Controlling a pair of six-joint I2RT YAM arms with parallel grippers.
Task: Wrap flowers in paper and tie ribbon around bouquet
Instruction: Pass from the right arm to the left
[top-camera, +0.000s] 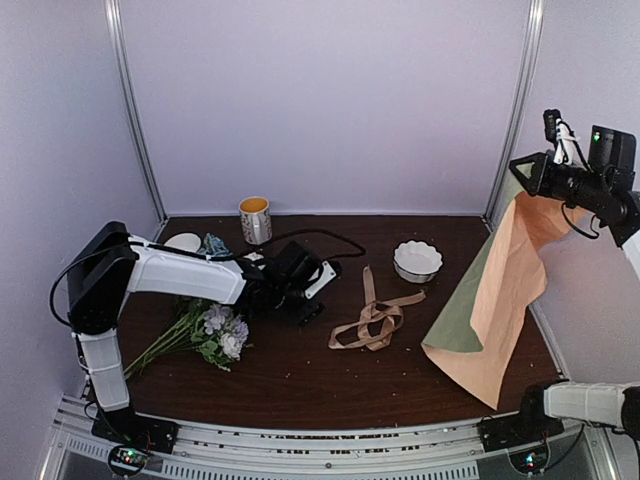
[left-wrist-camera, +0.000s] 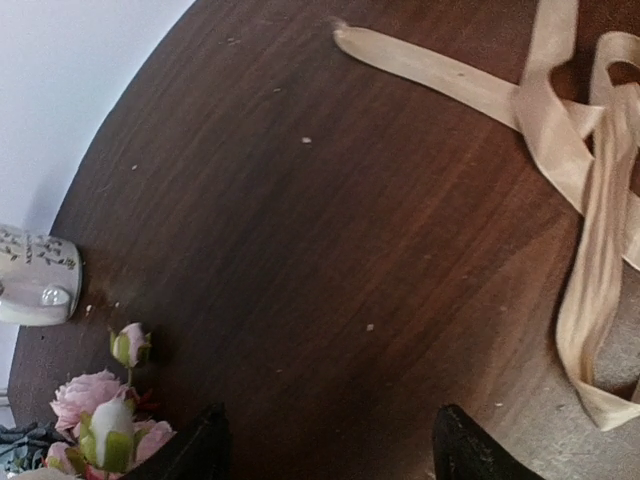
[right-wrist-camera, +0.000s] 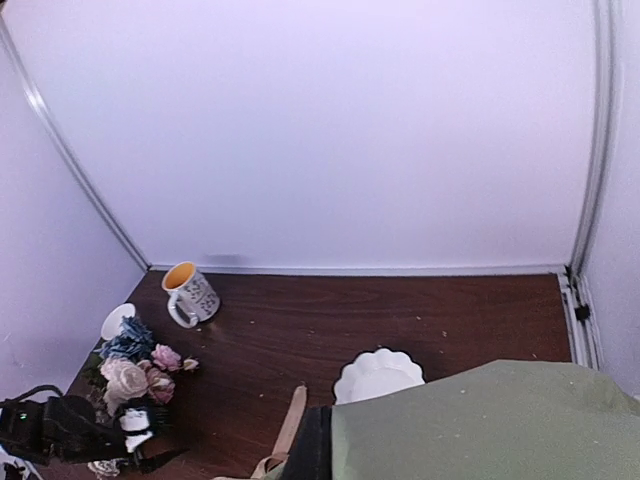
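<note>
Our right claw (top-camera: 527, 178), pressed together on a top corner of the paper (top-camera: 495, 300), holds the sheet hanging high to the right of the ribbon (top-camera: 372, 320). Our left claw (left-wrist-camera: 325, 458) is spread and empty just left of the ribbon. The flowers (top-camera: 215, 335) lie bare on the bench (top-camera: 300, 380) farther left. We judge the task barely begun: wrapping and tying are both left to do.

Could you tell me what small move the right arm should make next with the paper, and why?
Probably lower the right gripper so the paper starts to settle flat on the table. The sheet hangs from its pinched top edge, while the flowers lie unwrapped at the left and the left gripper is open and empty.
</note>
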